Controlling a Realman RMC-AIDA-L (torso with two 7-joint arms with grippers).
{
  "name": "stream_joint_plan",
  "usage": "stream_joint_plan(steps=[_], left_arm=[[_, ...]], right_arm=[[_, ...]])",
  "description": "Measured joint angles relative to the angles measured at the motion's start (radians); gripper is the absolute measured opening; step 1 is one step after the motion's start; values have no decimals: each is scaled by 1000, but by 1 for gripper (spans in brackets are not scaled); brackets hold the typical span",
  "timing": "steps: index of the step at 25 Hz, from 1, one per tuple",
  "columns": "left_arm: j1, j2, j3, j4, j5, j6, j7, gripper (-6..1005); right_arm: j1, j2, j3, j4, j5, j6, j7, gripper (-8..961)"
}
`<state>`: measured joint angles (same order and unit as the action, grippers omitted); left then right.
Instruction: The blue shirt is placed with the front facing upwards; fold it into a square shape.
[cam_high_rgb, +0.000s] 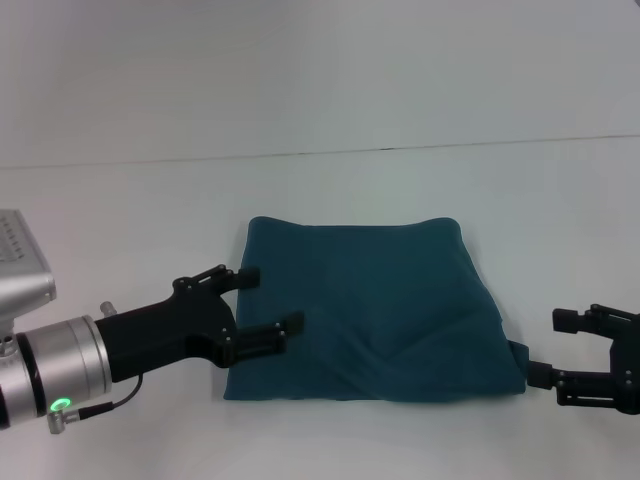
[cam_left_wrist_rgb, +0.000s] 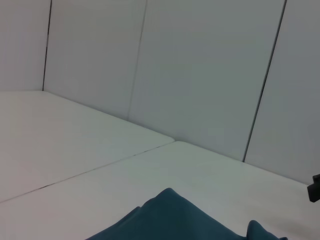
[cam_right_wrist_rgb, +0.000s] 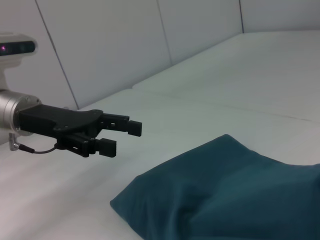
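At centre frame of the head view, the shirt (cam_high_rgb: 370, 310) lies on the white table (cam_high_rgb: 120, 210) already folded into a squarish block, its lettering hidden and a few diagonal creases showing near its lower right. The left gripper (cam_high_rgb: 268, 303), reaching in from the lower left of the frame, stands with its 2 fingers spread and holding nothing, its tips just at the block's left edge; whether they touch the cloth cannot be told. The right gripper (cam_high_rgb: 548, 348), at the lower right edge, is likewise spread and empty, its lower finger just beside a small tab of cloth poking out at the block's lower right corner.

The right wrist view shows the left gripper (cam_right_wrist_rgb: 120, 136) above the table, near the pointed corner of the shirt (cam_right_wrist_rgb: 225, 190). The left wrist view catches only a corner of the shirt (cam_left_wrist_rgb: 175, 220) low in the frame.

By the look of it, the folding is nearly or wholly done, and what remains is tidying and letting go. Doing that well likely means drawing both grippers straight outward and level, clear of the edges, so no finger snags a layer and drags the block open. The protruding tab at the lower right is the likeliest snag. If the 2 sides need squaring, light inward nudges should serve better than any fresh grasp.
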<state>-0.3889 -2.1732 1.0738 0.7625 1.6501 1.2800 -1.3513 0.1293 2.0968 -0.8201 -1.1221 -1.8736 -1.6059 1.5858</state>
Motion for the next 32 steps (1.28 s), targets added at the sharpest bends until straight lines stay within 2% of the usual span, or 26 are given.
stream_joint_plan(steps=[6,32], left_arm=[[3,0,1,10,2,6,-3,899],[2,0,14,11,2,2,-4,898]], right_arm=[[4,0,-15,4,-3,7,2,946],[20,-3,-37,18,-22,12,13,945]])
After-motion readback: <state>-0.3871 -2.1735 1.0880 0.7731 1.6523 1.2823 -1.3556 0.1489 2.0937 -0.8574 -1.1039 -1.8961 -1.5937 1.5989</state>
